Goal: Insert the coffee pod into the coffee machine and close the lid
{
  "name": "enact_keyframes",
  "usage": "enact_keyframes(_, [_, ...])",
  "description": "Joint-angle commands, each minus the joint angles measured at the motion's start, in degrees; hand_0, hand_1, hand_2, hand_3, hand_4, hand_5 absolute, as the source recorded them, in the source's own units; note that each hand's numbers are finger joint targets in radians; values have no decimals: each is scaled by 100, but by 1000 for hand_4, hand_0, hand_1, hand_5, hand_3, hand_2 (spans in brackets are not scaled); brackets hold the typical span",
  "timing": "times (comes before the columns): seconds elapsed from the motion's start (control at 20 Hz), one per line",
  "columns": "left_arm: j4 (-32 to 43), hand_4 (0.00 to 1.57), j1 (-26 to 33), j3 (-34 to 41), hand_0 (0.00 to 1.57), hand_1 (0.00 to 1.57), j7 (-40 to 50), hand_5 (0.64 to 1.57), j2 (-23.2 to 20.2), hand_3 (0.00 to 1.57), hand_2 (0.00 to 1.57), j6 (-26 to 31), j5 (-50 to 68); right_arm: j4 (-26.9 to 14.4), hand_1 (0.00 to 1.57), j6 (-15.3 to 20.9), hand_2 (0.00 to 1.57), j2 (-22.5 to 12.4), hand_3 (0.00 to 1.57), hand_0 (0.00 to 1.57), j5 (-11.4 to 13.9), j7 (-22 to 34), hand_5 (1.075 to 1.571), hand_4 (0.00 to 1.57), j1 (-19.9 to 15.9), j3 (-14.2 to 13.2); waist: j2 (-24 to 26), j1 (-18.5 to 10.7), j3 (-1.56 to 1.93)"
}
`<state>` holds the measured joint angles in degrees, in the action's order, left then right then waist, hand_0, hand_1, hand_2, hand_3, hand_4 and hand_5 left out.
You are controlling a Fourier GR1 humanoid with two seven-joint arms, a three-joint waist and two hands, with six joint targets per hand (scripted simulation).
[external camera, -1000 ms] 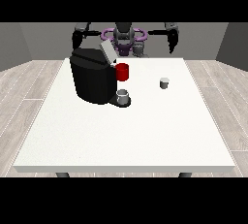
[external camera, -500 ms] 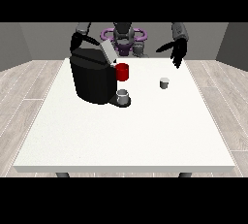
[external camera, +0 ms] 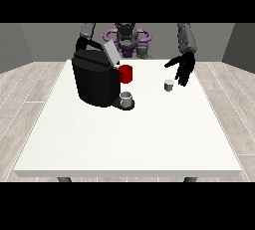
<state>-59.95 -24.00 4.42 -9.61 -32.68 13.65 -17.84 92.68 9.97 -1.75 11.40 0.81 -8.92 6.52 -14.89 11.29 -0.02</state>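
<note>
A small grey coffee pod (external camera: 169, 85) stands upright on the white table (external camera: 129, 134), right of centre. The black coffee machine (external camera: 95, 78) sits at the left with its grey lid (external camera: 111, 53) tilted up and a red part (external camera: 126, 73) on its front. A grey cup (external camera: 127, 98) rests on the machine's base. The hand at the view's right (external camera: 183, 66) hangs just above and to the right of the pod, fingers spread and pointing down, holding nothing. The arm at the view's left (external camera: 87, 32) shows behind the machine; its hand is partly hidden.
The robot's torso with purple rings (external camera: 127, 38) stands behind the table's far edge. The table's near half carries nothing. Wood floor surrounds the table.
The hand at the view's right has come down and forward from shoulder height toward the pod, its fingers now spread above it. The machine, cup and pod have not moved.
</note>
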Motion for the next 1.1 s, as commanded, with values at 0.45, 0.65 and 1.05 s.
enact_keyframes(0.45, [999, 81, -880, -454, 940, 940, -206, 1571, 520, 692, 950, -1174, -1346, -755, 0, -108, 0, 4, 0, 0, -94, 268, 1571, 0, -702, -288, -265, -155, 2])
enact_keyframes(0.65, [1234, 465, -1036, -639, 1071, 1071, -588, 1571, 485, 931, 1132, -1446, -1776, -832, 0, 192, 0, 168, 0, 0, 32, 383, 1571, 0, -763, -112, -268, -237, 1])
enact_keyframes(1.05, [1745, 335, -783, -1109, 912, 912, -554, 1571, 437, 891, 1036, -1637, -2626, -1073, 0, -235, 0, -45, 0, 0, -251, -94, 1571, 0, -578, -347, -229, -126, 3])
